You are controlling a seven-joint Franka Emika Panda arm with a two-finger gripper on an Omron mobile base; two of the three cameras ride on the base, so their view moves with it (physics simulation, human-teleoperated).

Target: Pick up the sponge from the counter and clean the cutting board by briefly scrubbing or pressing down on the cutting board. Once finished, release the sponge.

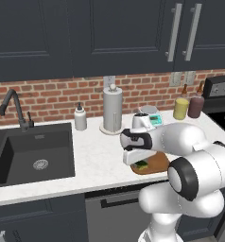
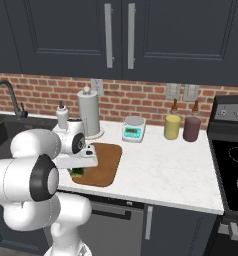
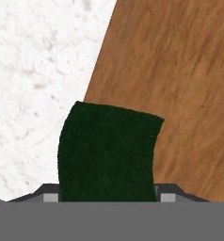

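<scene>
Between the pincer's (image 3: 104, 197) two dark fingertips (image 3: 49, 196) I see the sponge (image 3: 108, 150) pinched, its dark green scrubbing face turned toward my hand camera and running straight down into the gap between the tips. Directly under the pincer, the sponge sits over the edge of the cutting board (image 3: 180, 94): in the hand view brown wood lies to one side of the sponge and white speckled counter (image 3: 34, 70) to the other, with the board's edge running diagonally behind it. From here I cannot tell whether the sponge presses on the board or hangs just above it.

From the left base camera the pincer (image 1: 142, 163) points down over the near corner of the cutting board (image 1: 157, 163), and a sliver of yellow-green sponge (image 1: 142, 165) shows beneath the hand. The right base camera shows the same: sponge (image 2: 78, 171) under the hand, at the board's (image 2: 103, 162) near left corner.

Beyond the pincer, toward the brick wall, stand a paper towel holder (image 1: 112, 109), a soap dispenser (image 1: 80, 118) and a small kitchen scale (image 2: 133, 129). Well off to the side lies the black sink (image 1: 31, 151) with its dark faucet (image 1: 12, 108).
</scene>
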